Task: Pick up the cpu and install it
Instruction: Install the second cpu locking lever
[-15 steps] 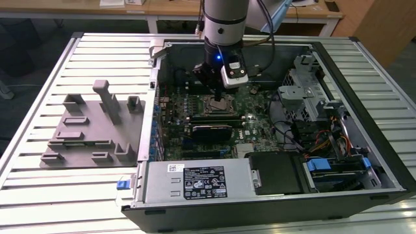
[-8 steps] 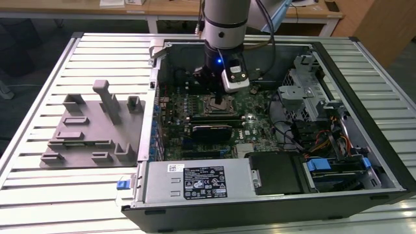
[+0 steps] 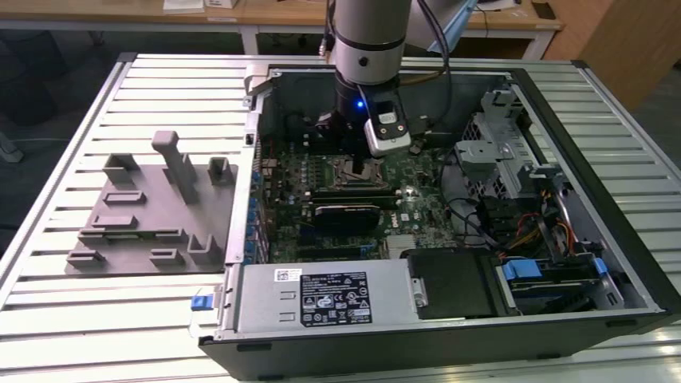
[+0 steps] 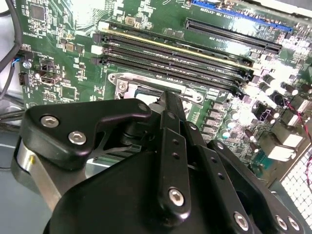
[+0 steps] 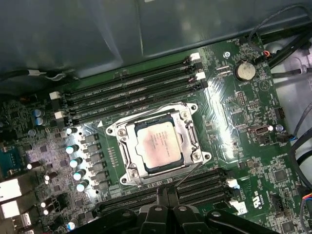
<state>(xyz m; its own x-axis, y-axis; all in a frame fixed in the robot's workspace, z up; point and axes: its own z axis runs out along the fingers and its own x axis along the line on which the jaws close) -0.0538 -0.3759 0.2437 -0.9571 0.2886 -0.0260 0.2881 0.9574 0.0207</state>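
Hovering: gripper (image 5: 165,197) over the socket (image 5: 192,146), fingers together, empty.
Cpu (image 5: 158,146): seated flat in the socket.
Risk: bent pins, probably, if pressed while misaligned.

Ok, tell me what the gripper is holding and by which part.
Nothing: the gripper has its fingertips together, empty, beside the socket where the silvery square cpu already sits.

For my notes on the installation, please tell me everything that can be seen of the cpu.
The cpu is a small flat square chip with a silvery-grey metal top and faint print. In the first wrist view it lies flat inside the socket frame on the green motherboard, between the rows of memory slots. The gripper hovers just beside the socket, not touching it.
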